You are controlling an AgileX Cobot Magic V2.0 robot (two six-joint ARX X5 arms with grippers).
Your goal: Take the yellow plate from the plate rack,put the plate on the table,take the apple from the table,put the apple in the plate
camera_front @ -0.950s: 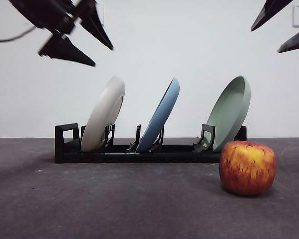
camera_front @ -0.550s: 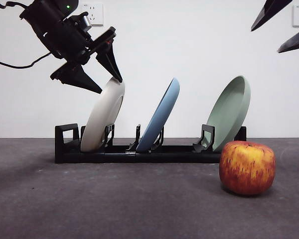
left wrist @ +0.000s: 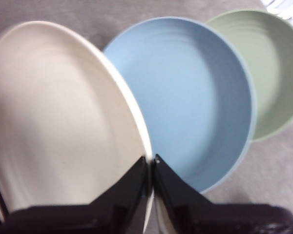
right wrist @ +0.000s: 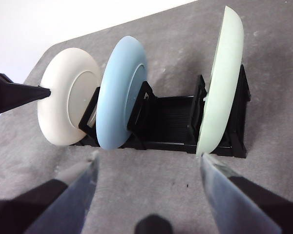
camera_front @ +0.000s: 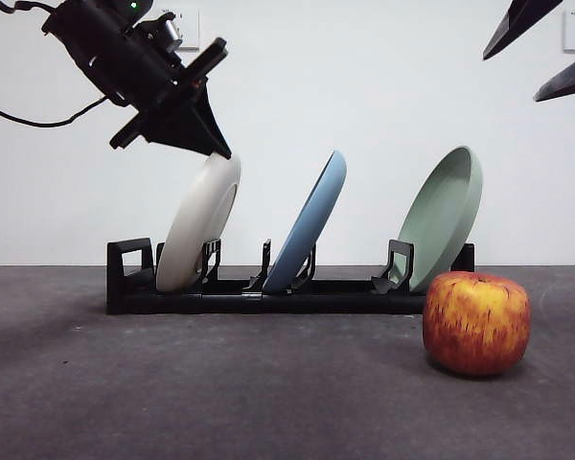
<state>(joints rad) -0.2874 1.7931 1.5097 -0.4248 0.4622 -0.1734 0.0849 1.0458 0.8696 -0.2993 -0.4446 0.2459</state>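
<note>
While my left gripper (left wrist: 152,158) is pinching the yellow plate (camera_front: 199,222) rim, I'm planning a straight lift clear of the plate rack (camera_front: 268,292).

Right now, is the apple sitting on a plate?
No, the apple sits on the bare table, in front of the plate rack near the green plate.

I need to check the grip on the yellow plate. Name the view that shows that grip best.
The left wrist view: the left gripper has its jaws closed on the rim of the yellow plate. The front view shows the gripper at the plate's top edge, side-on. The right wrist view shows only a jaw tip touching the rim.
</note>
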